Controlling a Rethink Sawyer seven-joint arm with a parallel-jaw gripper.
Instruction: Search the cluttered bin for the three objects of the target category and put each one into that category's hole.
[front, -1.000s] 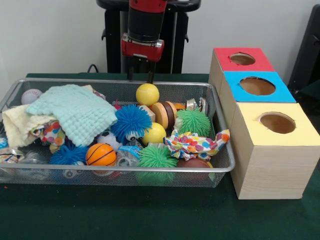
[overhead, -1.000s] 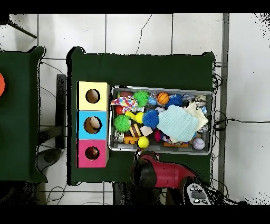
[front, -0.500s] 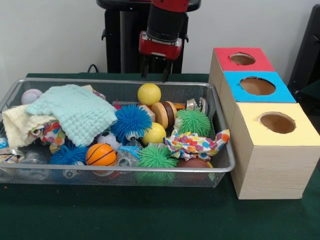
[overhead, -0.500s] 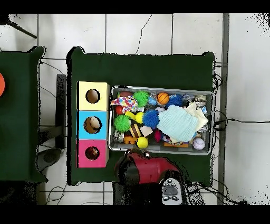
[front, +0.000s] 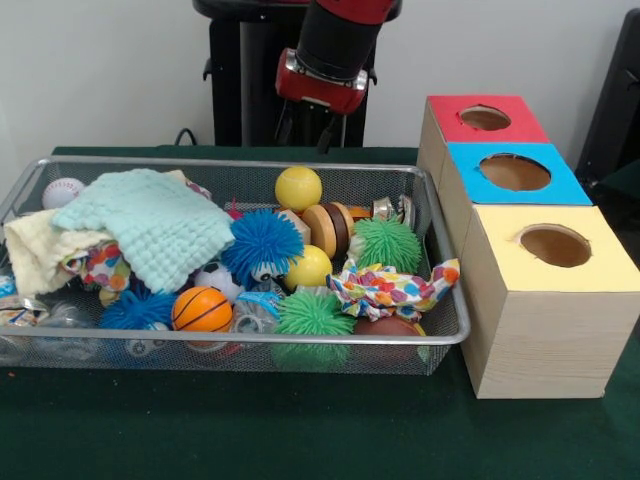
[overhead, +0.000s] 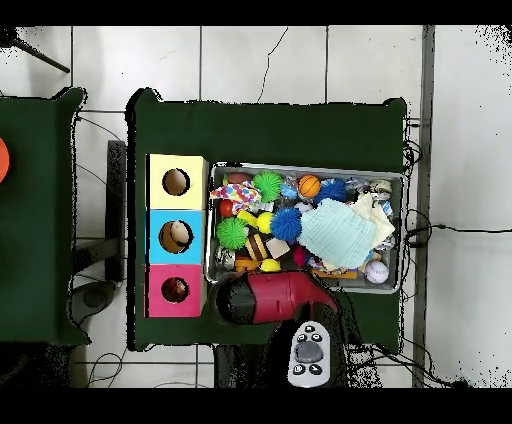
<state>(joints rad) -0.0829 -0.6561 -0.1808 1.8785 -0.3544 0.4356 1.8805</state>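
Sorting barely started or mid-way; bin still full.
Gripper (front: 310, 132) hangs above the bin's (front: 440, 335) far rim at 12 o'clock, behind the yellow ball (front: 297, 188); it is open, and nothing visible in it. Overhead view shows something inside the blue box hole (overhead: 176, 236) and the red box hole (overhead: 175, 290); yellow box hole (overhead: 176, 182) looks empty. Target category is unclear; balls, spiky balls (front: 264, 242) and cloths (front: 150, 222) remain in the bin.
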